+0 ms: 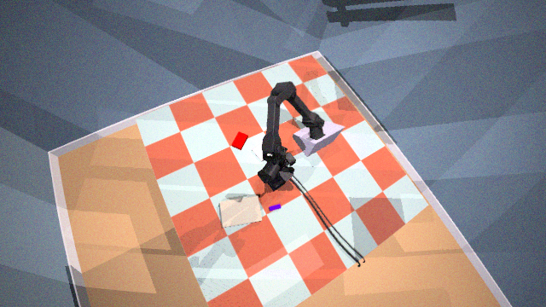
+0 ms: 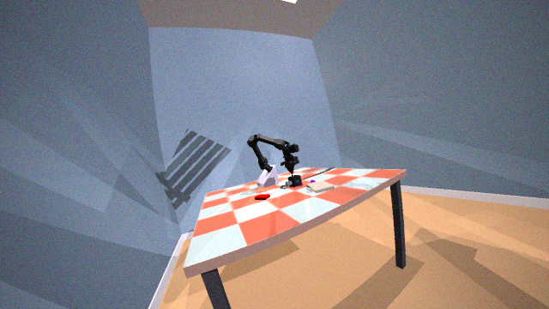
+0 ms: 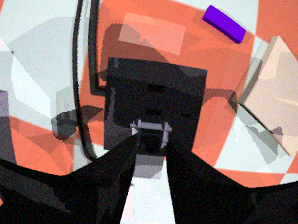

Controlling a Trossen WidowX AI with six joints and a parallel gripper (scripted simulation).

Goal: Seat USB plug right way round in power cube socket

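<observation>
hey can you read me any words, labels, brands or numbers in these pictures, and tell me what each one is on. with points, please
There is no text I can read in any view.
Power cube (image 3: 125, 82): no lettering visible; its top is dark and grainy.
Purple block (image 1: 275, 207) (image 3: 224, 24), red block (image 1: 240, 141) (image 2: 262, 196): no markings visible.
</observation>
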